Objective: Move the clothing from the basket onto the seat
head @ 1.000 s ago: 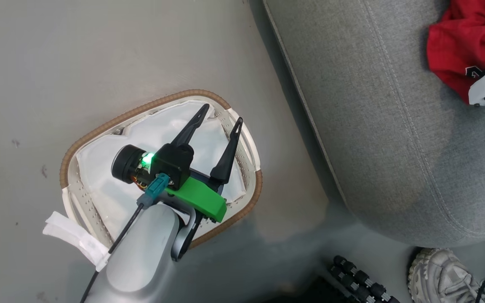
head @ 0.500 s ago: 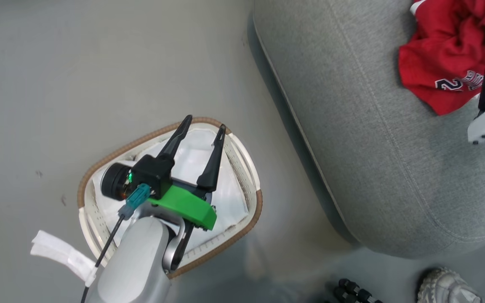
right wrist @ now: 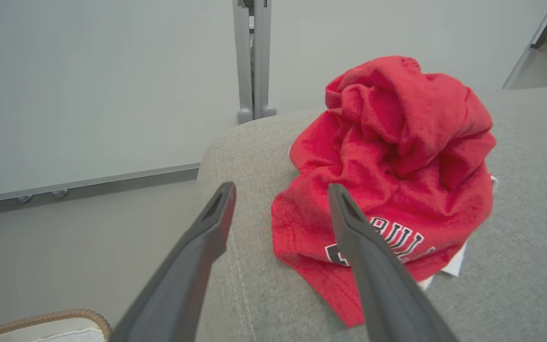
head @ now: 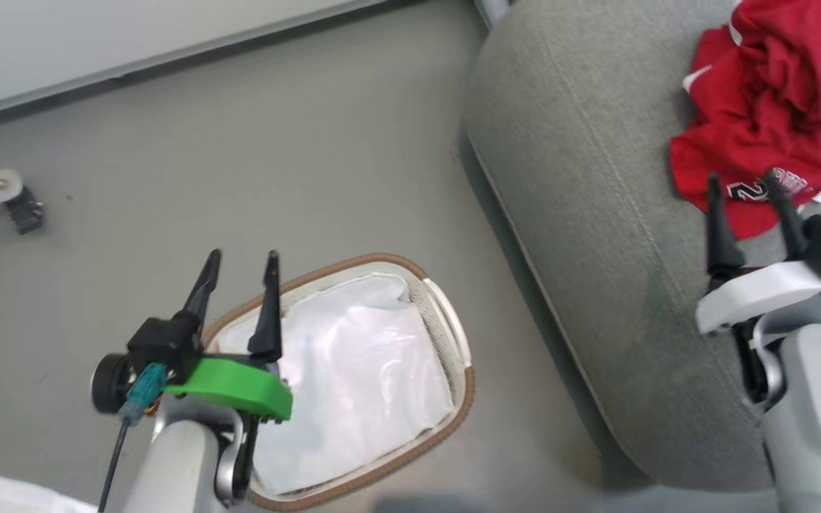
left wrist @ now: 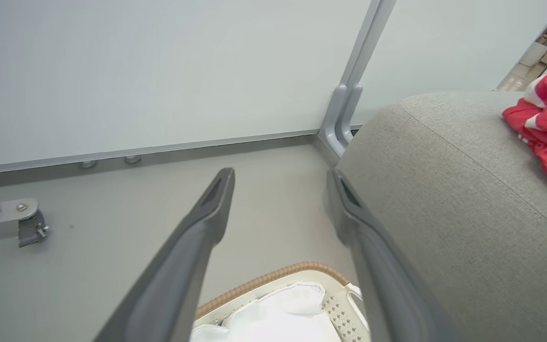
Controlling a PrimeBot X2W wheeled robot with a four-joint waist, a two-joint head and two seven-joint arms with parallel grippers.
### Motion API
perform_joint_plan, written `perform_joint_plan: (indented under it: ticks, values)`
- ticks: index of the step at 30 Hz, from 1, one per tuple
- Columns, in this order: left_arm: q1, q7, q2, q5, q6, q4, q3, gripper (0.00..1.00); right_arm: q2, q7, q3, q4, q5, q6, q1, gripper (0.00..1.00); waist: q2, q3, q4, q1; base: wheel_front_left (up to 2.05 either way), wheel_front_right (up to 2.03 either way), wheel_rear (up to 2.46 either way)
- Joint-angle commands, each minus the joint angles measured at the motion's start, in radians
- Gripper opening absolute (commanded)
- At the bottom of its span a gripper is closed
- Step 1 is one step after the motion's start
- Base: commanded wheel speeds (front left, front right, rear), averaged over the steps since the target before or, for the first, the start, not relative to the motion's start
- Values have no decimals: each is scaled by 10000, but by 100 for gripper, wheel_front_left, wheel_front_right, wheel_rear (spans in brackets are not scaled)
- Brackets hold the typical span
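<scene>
1. The grey floor (head: 239, 142) spreads under and ahead of my left jaws.
2. The grey sofa seat (head: 596, 285) lies beneath my right jaws and off to the right of my left jaws.
3. The white basket (head: 469, 399) with its brown woven rim sits below my left jaws, slightly to their right, with a white liner (head: 353, 370) inside it.
4. The red clothing (head: 767, 121), a crumpled heap showing jersey lettering, rests on the seat just ahead of my right jaws.
5. My left jaws and right jaws both stand wide apart, gripping nothing.
</scene>
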Motion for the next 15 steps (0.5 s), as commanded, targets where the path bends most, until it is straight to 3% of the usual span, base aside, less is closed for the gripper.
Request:
perform_joint_plan:
  ticks: [1,7,15]
  values:
    - [235,7,22,48,94,-13,178,100,57,2,142,-83,84,-14,204,100,0,-573,663,1,0,0,0]
    - [748,7,18,271,544,11,1034,100,453,2,872,-348,85,-14,499,100,0,-890,1268,1,0,0,0]
    - [1280,8,16,353,823,-9,1580,100,715,0,1676,-474,142,-14,921,100,0,-1327,1816,1,0,0,0]
